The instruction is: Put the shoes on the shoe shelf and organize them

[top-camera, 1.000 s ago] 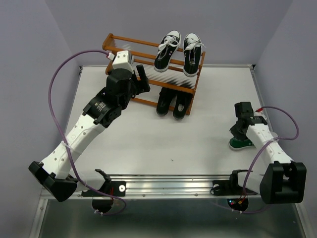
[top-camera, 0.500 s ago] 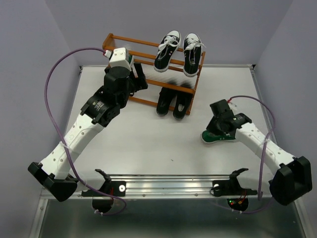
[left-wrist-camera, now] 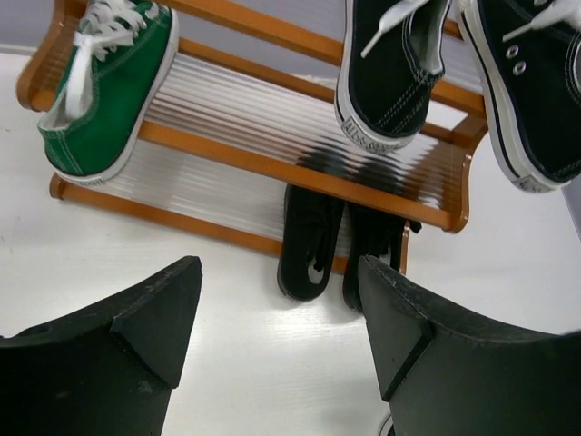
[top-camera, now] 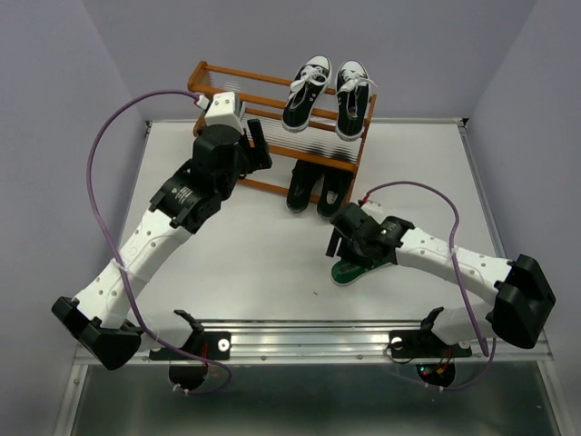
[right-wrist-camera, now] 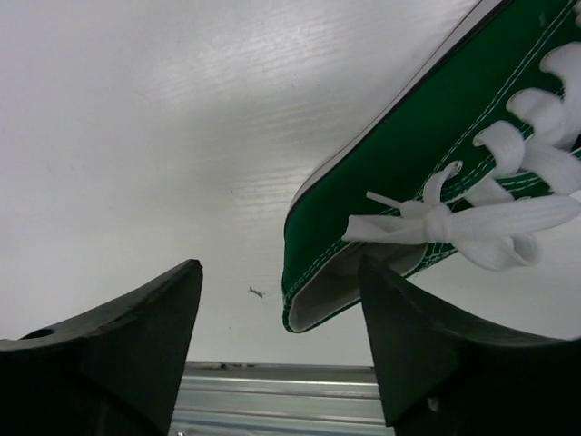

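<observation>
The shoe shelf (top-camera: 207, 69) stands at the back. Two black sneakers with white laces (top-camera: 309, 91) lie on its top tier at the right. A pair of plain black shoes (top-camera: 318, 189) sits below them. In the left wrist view a green sneaker (left-wrist-camera: 104, 91) rests on the middle tier at the left of the shelf (left-wrist-camera: 272, 168). My left gripper (top-camera: 257, 143) hovers open and empty in front of the shelf. A second green sneaker (top-camera: 348, 272) lies on the table. My right gripper (top-camera: 343, 243) is open over its heel. That sneaker (right-wrist-camera: 408, 200) touches the right finger (right-wrist-camera: 427, 336).
A metal rail (top-camera: 309, 341) runs along the table's near edge, in front of the right gripper. Purple cables (top-camera: 100, 154) loop off both arms. Walls close the table at the back and sides.
The right arm swung from the table's right side to the front middle with the green sneaker, then its jaws opened. The left gripper barely shifted by the shelf.
</observation>
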You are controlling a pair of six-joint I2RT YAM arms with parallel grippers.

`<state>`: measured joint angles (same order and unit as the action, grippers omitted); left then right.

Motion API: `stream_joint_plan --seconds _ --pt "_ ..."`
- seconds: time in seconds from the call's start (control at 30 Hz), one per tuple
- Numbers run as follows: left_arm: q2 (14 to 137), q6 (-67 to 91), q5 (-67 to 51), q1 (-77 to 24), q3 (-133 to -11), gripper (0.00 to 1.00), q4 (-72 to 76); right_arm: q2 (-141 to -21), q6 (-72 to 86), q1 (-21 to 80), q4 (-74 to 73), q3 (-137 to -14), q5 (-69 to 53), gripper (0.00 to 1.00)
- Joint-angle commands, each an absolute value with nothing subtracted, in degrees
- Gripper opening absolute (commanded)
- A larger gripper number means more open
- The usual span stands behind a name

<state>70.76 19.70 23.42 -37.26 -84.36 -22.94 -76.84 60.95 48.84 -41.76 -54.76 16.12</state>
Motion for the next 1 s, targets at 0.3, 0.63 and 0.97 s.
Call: stream_joint_plan --seconds 0.3,0.63,0.97 --pt "66.53 24.25 12.67 -48.15 -65.15 0.75 -21.19 -67.87 58.9 39.68 -51.06 -61.53 34.01 0.89" --pt "81.28 21.63 4.66 -60.72 -66.35 0.73 -14.85 -63.37 48.52 19.97 -51.15 -66.0 37.97 0.95" --pt "97.29 15.12 1.59 -63.02 -76.9 0.61 -15.82 -62.58 45.53 15.91 -51.15 -66.27 37.88 0.97"
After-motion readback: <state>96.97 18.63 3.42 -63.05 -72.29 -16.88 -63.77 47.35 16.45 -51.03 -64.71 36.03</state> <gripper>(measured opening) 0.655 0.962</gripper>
